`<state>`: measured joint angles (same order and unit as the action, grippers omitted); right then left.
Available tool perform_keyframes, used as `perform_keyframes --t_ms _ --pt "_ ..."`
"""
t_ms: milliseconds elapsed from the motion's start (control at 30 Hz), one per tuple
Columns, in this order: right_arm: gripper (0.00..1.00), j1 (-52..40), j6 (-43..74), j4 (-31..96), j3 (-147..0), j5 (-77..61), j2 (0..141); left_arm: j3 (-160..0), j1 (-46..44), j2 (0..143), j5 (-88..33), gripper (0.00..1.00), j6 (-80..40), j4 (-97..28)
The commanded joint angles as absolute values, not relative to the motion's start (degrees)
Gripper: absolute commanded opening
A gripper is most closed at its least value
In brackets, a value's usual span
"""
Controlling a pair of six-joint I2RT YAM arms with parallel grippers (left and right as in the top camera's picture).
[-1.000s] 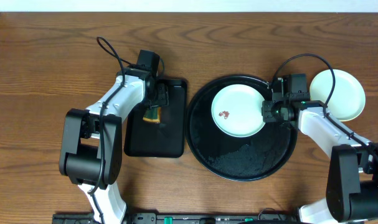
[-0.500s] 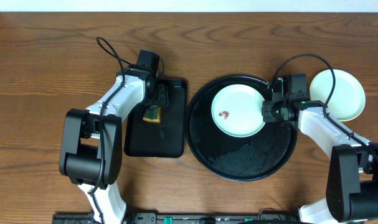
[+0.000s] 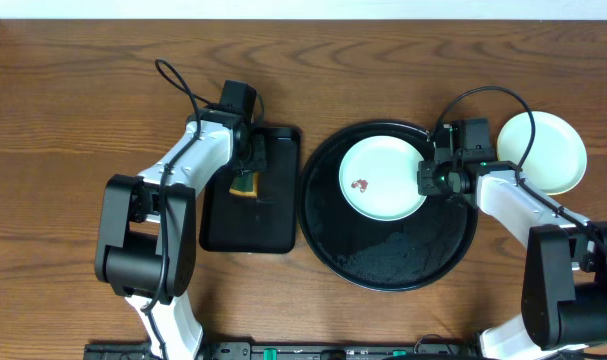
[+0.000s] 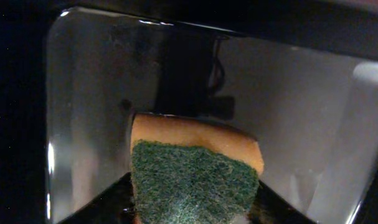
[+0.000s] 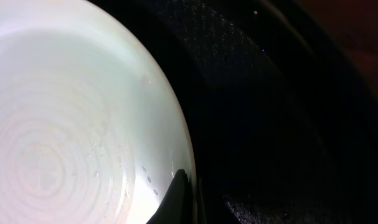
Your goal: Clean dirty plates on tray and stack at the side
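1. A smeared plate (image 3: pixel 383 178) is seen on the tray (image 3: pixel 388 262)
2. Its right rim is met by the right gripper (image 3: pixel 427 180); a clamp cannot be told
3. A sponge (image 4: pixel 195 177) is being clamped by the left gripper (image 3: pixel 248 172)
4. A second plate (image 3: pixel 553 150) is set beside the tray

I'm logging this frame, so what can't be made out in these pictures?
Left gripper: grip on the sponge unclear; overhead, its wrist covers it.
Right gripper: grip on the plate unclear; right wrist view shows one fingertip at the rim of the plate.
Side stack: plate count unreadable from overhead.
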<state>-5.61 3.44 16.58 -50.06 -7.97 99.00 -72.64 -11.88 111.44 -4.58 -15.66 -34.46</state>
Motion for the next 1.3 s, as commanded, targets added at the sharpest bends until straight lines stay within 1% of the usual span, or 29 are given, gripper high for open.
perform_keyframes --t_ms 0,33,67,167,200,233,267,300,400,433,500,533,667,700,767,900,933,967,1000,1267 --pt "0.01 -5.9 3.1 17.0 -49.7 -6.7 99.8 -72.2 -11.9 109.6 -4.4 0.32 -15.3 -34.5" --pt "0.01 -5.9 3.1 16.9 -49.7 -6.7 99.7 -72.2 -11.9 109.6 -4.4 0.19 -15.3 -34.5" --pt "0.01 -5.9 3.1 16.9 -49.7 -6.7 99.7 -72.2 -11.9 109.6 -4.4 0.08 -15.3 -34.6" --pt "0.01 -5.9 3.1 16.7 -49.7 -6.7 99.8 -72.2 -11.9 109.6 -4.4 0.08 -15.3 -34.6" --pt "0.01 -5.9 3.1 16.6 -49.7 -6.7 99.7 -72.2 -11.9 109.6 -4.4 0.12 -15.3 -34.6" --pt "0.01 -5.9 3.1 16.6 -49.7 -6.7 99.7 -72.2 -11.9 109.6 -4.4 0.37 -15.3 -34.6" --pt "0.01 -5.9 3.1 16.6 -49.7 -6.7 99.7 -72.2 -11.9 109.6 -4.4 0.51 -15.3 -34.7" --pt "0.02 -5.9 3.2 16.6 -49.7 -6.7 99.7 -72.2 -11.9 109.6 -4.5 0.54 -15.3 -35.0" --pt "0.02 -5.9 3.2 16.6 -49.7 -6.7 99.7 -72.2 -11.9 109.6 -4.5 0.54 -15.3 -36.4" --pt "0.02 -5.9 3.1 16.6 -49.7 -6.7 99.7 -72.2 -11.9 109.6 -4.4 0.53 -15.3 -36.9" --pt "0.02 -5.9 3.2 16.6 -49.7 -6.7 99.7 -72.2 -11.9 109.6 -4.5 0.46 -15.3 -37.7" --pt "0.02 -5.9 3.2 16.6 -49.7 -6.7 99.7 -72.2 -11.9 109.6 -4.5 0.45 -15.3 -38.1" --pt "0.01 -5.9 3.1 16.7 -49.7 -6.7 99.7 -72.2 -12.0 109.6 -4.5 0.44 -15.3 -39.6" --pt "0.01 -5.9 3.1 16.7 -49.7 -6.7 99.7 -72.2 -12.0 109.6 -4.4 0.43 -15.3 -39.7" --pt "0.01 -5.9 3.2 16.7 -49.7 -6.7 99.7 -72.2 -12.0 109.6 -4.4 0.37 -15.3 -39.6" --pt "0.01 -5.9 3.1 16.7 -49.7 -6.7 99.7 -72.2 -11.9 109.6 -4.5 0.35 -15.3 -39.4" --pt "0.01 -5.9 3.1 16.7 -49.7 -6.7 99.7 -72.2 -11.9 109.6 -4.5 0.31 -15.3 -39.4" --pt "0.01 -5.9 3.1 16.7 -49.7 -6.7 99.7 -72.2 -11.9 109.6 -4.4 0.22 -15.3 -39.3" --pt "0.01 -5.9 3.1 16.6 -49.7 -6.7 99.7 -72.2 -11.9 109.6 -4.4 0.08 -15.3 -39.2" --pt "0.01 -5.9 3.1 16.5 -49.7 -6.7 99.7 -74.6 -11.9 106.4 -2.9 0.07 -15.0 -40.0"
